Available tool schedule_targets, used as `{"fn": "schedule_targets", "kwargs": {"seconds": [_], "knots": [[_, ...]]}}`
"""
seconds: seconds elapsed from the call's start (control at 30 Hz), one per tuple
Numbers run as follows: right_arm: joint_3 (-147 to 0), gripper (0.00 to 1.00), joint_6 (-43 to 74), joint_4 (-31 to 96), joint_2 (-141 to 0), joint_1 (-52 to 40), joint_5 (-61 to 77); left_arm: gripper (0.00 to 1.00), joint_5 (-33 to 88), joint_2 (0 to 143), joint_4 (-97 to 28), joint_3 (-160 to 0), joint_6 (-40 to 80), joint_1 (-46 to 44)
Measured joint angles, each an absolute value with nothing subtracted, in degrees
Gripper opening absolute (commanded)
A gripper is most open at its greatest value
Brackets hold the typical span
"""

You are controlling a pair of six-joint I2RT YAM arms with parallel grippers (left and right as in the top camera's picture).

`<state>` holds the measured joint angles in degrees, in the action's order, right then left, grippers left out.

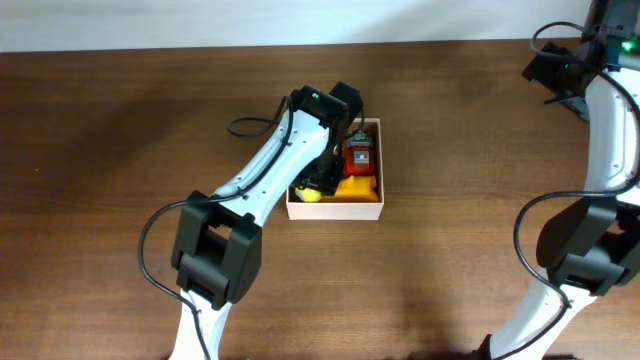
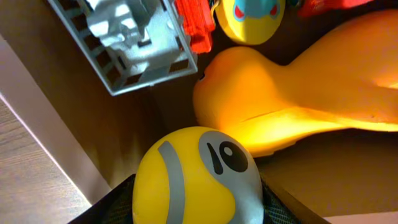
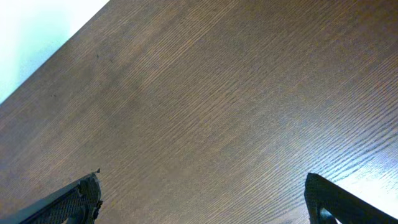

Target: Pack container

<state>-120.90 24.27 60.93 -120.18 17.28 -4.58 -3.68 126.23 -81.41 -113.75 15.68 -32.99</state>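
Yellow one-eyed ball (image 2: 196, 174) at left hand (image 2: 193, 214), grip unclear, beside container (image 1: 335, 212) wall, right hand (image 3: 202, 199) spread over table (image 3: 217, 93)

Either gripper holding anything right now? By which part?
Left gripper has the yellow ball between its fingers, at the ball's sides, inside the container; firm grip or loose cannot be told. Right gripper is open, holding nothing.
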Motion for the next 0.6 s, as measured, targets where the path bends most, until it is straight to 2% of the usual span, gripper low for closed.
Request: {"fn": "schedule_targets", "kwargs": {"seconds": [0.23,0.6], "knots": [[-120.9,0.99,24.3,60.9,-120.2,17.3,-4.6,0.56,-4.0,126.2,-81.9,-115.0,15.7,-33.0],[-120.9,0.99,24.3,60.9,-120.2,17.3,-4.6,0.56,-6.7,126.2,-85.1,-127.4,14.6,-33.0]]}}
